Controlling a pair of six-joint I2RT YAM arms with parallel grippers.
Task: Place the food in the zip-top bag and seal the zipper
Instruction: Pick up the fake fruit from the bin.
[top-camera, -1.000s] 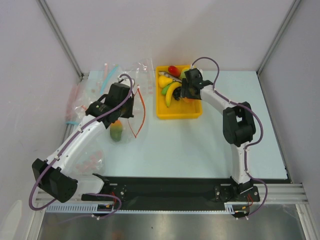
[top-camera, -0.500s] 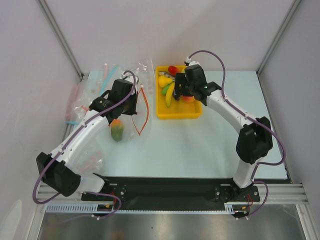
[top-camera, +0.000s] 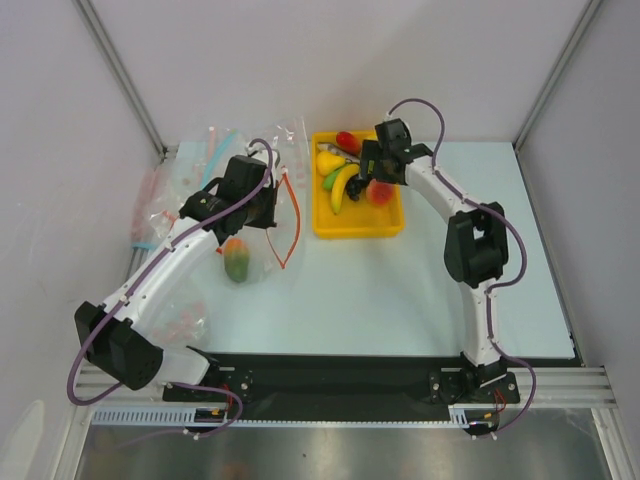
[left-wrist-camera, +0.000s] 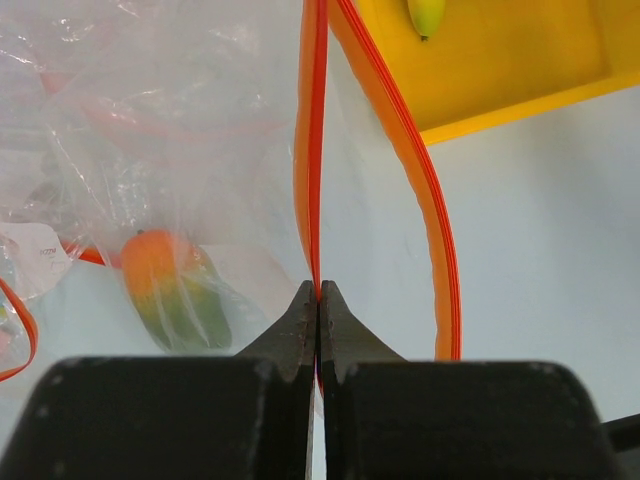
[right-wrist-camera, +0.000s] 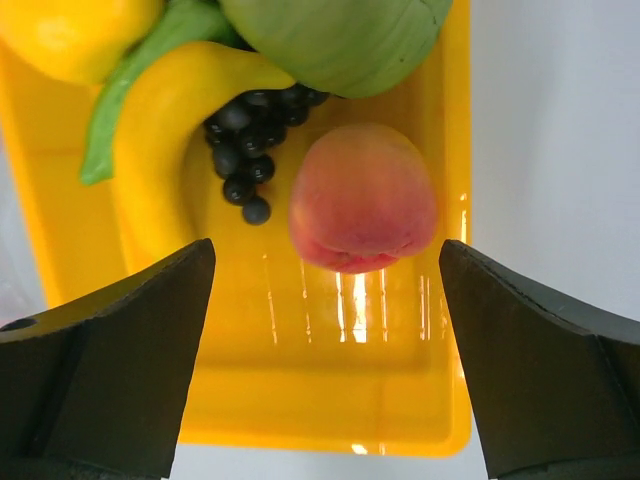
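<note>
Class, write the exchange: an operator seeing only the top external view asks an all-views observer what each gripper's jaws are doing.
Operator: Is anything gripped on the left?
Observer: Yes; the left gripper is shut on the zipper, pinching one red strip while the other bows away.
Operator: And the right?
Observer: The right gripper is open, with the peach below the gap between its jaws.
Operator: What lies beside the peach?
Observer: The grape bunch, resting against the banana.
</note>
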